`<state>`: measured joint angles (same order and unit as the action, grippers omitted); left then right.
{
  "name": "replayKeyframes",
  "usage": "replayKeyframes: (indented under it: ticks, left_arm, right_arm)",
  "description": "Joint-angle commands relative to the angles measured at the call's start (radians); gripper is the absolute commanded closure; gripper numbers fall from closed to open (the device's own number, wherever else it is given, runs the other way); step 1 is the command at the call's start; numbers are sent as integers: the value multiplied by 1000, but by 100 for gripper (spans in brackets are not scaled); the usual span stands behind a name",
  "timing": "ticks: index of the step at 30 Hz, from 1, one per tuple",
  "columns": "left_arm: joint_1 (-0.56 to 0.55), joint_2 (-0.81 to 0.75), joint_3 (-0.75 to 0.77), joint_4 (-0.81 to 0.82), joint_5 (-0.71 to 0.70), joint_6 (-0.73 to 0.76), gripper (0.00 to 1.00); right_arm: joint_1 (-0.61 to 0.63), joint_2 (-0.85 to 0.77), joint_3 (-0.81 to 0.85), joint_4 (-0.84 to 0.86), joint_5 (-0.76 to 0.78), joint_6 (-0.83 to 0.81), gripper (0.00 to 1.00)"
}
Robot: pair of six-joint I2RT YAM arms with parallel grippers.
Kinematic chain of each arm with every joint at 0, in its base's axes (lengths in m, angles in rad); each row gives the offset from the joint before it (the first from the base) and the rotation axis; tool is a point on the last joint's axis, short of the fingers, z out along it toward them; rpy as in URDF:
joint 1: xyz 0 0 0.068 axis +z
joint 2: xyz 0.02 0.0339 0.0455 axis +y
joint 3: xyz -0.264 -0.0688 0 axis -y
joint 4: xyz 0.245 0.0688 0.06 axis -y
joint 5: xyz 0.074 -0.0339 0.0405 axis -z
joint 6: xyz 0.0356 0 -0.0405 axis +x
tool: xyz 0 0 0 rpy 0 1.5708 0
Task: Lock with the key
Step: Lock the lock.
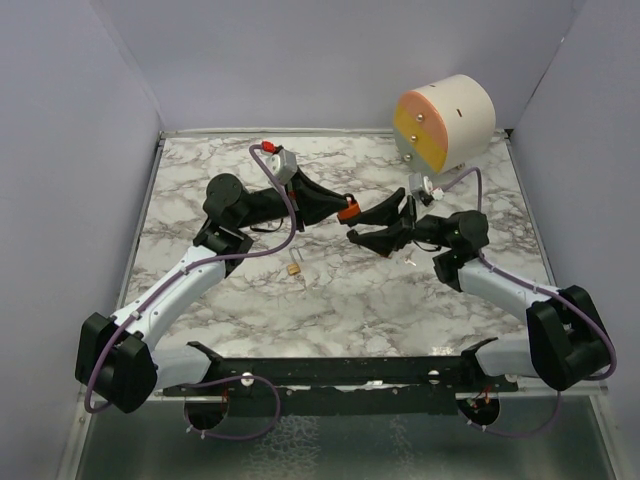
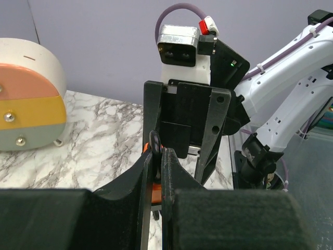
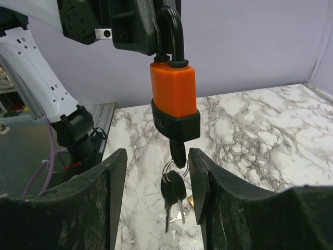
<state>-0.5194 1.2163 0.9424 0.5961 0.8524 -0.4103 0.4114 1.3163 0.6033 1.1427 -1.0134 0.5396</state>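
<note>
Marble table (image 1: pixel 330 300) lies below both arms. Left gripper (image 2: pixel 156 159) is clamped on the shackle of the orange padlock (image 3: pixel 174 99), hung mid-air. Right gripper (image 3: pixel 157 177) stands half-wide, jaws flanking the inserted key (image 3: pixel 177 152), untouched. Recommend centring on the key head, then pinching before turning

Cream drum (image 1: pixel 445 125) with 3 coloured bands beyond the jaws, to their right, marble table (image 1: pixel 350 300) beneath them, small brass piece (image 1: pixel 295 269) nearer, leftward
</note>
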Motion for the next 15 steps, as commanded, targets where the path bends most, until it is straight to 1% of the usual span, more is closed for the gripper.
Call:
replayKeyframes:
  ticks: [1, 6, 8, 12, 13, 15]
  left_arm:
    - [-9, -23, 28, 77, 48, -20, 100]
    - [-15, -33, 28, 80, 63, -19, 100]
    - [-14, -37, 28, 80, 63, -16, 100]
    - [-15, -41, 24, 82, 51, -12, 100]
    - [-16, -41, 25, 82, 46, -10, 100]
    - [-16, -44, 25, 86, 37, -6, 100]
  right_arm:
    - [18, -1, 41, -56, 46, -55, 50]
    - [18, 12, 52, -58, 53, -60, 52]
    - [20, 13, 55, -57, 54, -59, 56]
    - [21, 18, 59, -71, 60, -65, 85]
    - [22, 19, 58, -72, 62, -66, 91]
    - [25, 22, 57, -71, 57, -64, 98]
